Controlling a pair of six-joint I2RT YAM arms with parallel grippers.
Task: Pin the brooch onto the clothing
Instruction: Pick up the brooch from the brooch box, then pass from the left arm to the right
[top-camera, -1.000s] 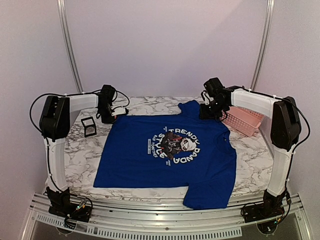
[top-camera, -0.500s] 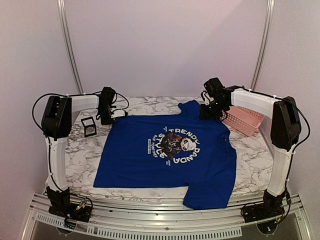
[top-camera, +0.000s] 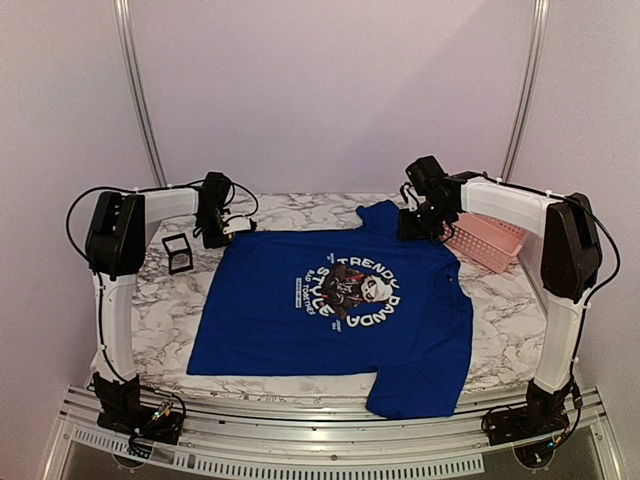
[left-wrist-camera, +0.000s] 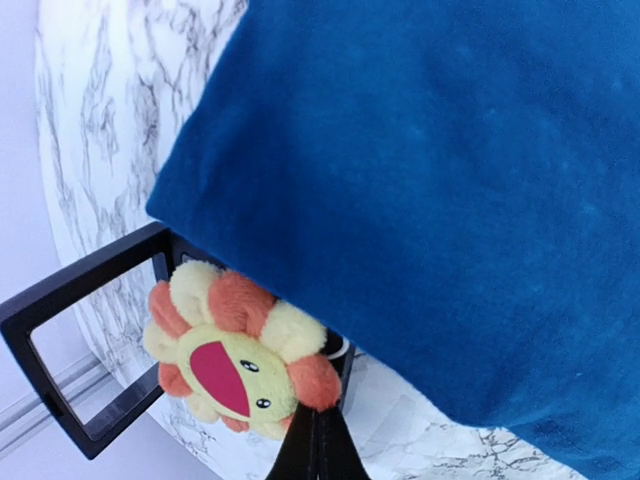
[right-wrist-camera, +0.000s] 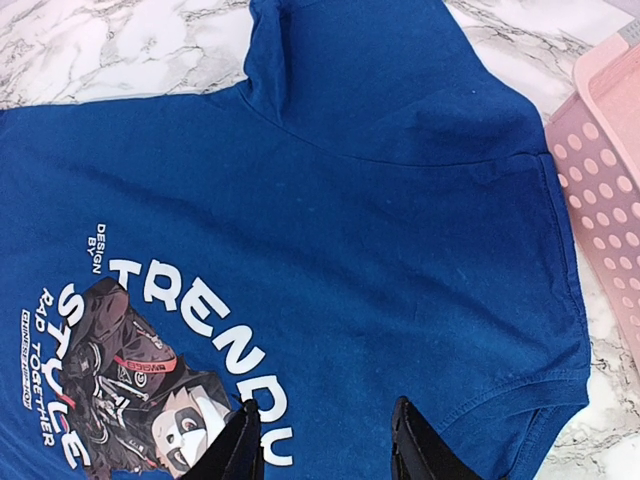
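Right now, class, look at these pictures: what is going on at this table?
Two robot arms are working on a blue panda T-shirt spread on a marble table. The left gripper is shut, its tips at the lower edge of the flower brooch, which sits at the shirt's corner in front of a black box. The right gripper hangs open over the shirt near the print. The brooch does not look pinned on yet.
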